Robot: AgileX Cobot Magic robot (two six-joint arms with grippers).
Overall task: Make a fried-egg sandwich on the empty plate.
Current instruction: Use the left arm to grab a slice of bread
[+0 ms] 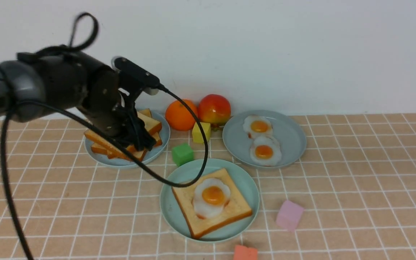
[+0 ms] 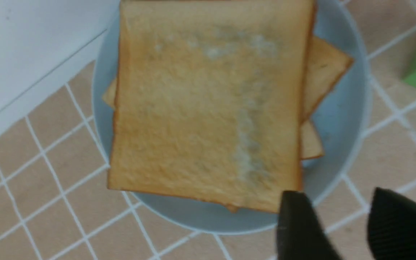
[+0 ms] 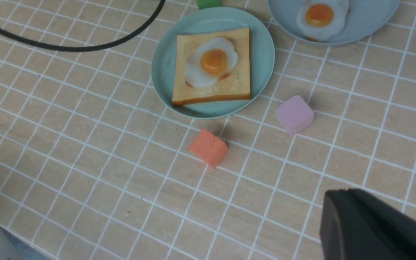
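Observation:
The mint-green empty plate point(image 1: 172, 211) point(image 3: 163, 68) now holds one toast slice point(image 1: 213, 220) point(image 3: 211, 92) with a fried egg point(image 1: 211, 198) point(image 3: 212, 61) on top. A stack of toast slices point(image 1: 151, 124) point(image 2: 208, 104) lies on a blue-grey plate point(image 1: 121, 162) point(image 2: 338, 119) at the back left. My left gripper point(image 1: 141, 142) point(image 2: 334, 196) hovers over that stack, open and holding nothing, one finger by the top slice's corner. My right gripper point(image 3: 338, 195) is shut and empty, above bare cloth near the front right.
A second blue-grey plate point(image 1: 291, 133) holds two fried eggs point(image 1: 264, 151). An orange point(image 1: 181, 115), an apple point(image 1: 214, 109), a yellow cube point(image 1: 200, 132) and a green cube point(image 1: 182, 154) sit between the plates. A pink cube point(image 1: 289, 215) and an orange-red cube point(image 1: 245, 252) lie in front. The arm's cable point(image 1: 179, 180) hangs over the mint plate.

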